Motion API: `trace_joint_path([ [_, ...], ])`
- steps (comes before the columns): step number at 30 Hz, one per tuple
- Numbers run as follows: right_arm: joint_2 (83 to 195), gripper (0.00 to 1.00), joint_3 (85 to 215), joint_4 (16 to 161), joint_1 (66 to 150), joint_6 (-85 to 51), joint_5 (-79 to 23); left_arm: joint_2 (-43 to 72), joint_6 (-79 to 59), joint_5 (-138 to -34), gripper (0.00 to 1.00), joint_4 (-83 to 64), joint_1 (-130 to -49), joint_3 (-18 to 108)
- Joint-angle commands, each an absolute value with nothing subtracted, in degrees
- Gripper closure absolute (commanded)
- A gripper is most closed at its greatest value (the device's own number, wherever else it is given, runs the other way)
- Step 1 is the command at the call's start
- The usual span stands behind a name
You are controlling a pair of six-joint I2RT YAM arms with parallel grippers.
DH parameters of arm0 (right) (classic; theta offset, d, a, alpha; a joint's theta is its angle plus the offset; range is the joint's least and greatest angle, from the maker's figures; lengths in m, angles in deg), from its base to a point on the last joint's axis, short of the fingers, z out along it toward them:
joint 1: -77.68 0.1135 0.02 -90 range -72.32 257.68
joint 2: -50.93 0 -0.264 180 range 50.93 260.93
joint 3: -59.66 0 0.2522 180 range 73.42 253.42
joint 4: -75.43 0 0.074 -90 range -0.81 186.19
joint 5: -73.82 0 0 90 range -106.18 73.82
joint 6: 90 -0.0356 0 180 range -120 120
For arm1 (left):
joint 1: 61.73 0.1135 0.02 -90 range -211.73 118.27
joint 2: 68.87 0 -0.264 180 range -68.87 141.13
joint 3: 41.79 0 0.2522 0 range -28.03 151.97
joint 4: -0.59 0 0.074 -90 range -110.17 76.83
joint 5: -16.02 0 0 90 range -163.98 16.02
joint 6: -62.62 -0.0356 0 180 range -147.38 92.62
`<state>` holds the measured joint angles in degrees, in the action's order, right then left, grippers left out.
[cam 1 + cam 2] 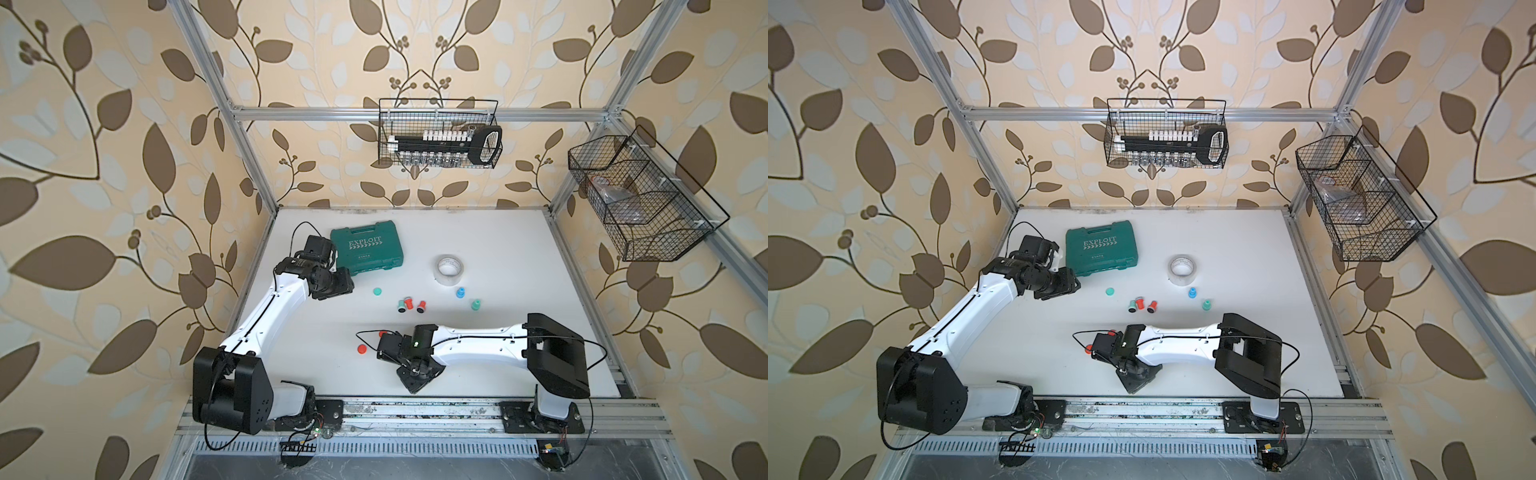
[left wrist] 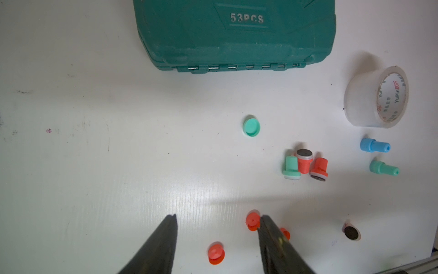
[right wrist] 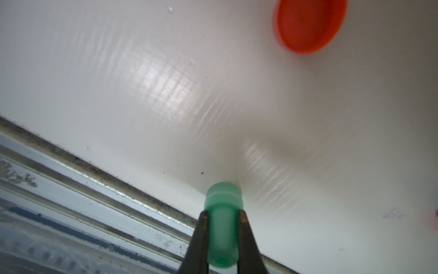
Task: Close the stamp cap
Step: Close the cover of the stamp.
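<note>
My right gripper (image 3: 222,212) is shut on the stem of a green stamp (image 3: 222,197), whose wider end rests on the white table near its front edge. In both top views the gripper (image 1: 388,347) hides this stamp. A loose orange cap (image 3: 308,26) lies close by, also seen in a top view (image 1: 362,349). My left gripper (image 2: 219,217) hangs open and empty above the table, beside the toolbox (image 1: 368,247). A loose green cap (image 2: 251,127) lies on the table. Three uncapped stamps, one green (image 2: 292,167) and two orange (image 2: 304,161), lie together.
A blue stamp (image 2: 374,145) and a green stamp (image 2: 384,168) lie near the tape roll (image 2: 376,97). More orange caps (image 2: 216,254) sit on the table below my left fingers. Wire baskets (image 1: 440,135) hang on the back and right walls. The metal rail (image 3: 94,189) borders the table's front.
</note>
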<state>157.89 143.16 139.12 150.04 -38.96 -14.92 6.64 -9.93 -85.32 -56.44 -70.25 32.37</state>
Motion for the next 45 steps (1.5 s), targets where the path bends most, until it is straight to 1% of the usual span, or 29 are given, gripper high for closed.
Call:
trace_joint_path([
  [1,172.51,1.00,135.44,134.45,151.13,-39.81,-12.79,5.40,-11.46,-84.35,0.42,-56.68,-69.47,33.32],
  [16,174.97,1.00,134.02,133.00,152.09,-40.01,-10.55,4.56,-11.50,-84.26,0.42,-56.77,-69.47,33.25],
  [19,173.88,1.00,134.62,133.13,151.83,-39.36,-10.80,4.43,-11.49,-84.36,0.42,-56.75,-69.47,33.15],
  [22,171.32,1.00,135.76,133.34,149.78,-37.79,-11.61,4.35,-11.47,-84.62,0.42,-56.72,-69.47,33.14],
  [29,166.65,1.00,139.58,136.39,140.84,-31.30,-9.11,3.64,-11.48,-83.91,0.42,-56.78,-69.47,32.53],
  [40,159.57,1.00,139.30,138.14,120.64,-20.08,-8.35,4.61,-11.66,-83.12,0.42,-57.04,-69.47,32.98],
  [45,157.66,1.00,139.68,138.76,112.81,-16.66,-9.21,5.26,-11.79,-82.99,0.42,-57.04,-69.47,33.28],
])
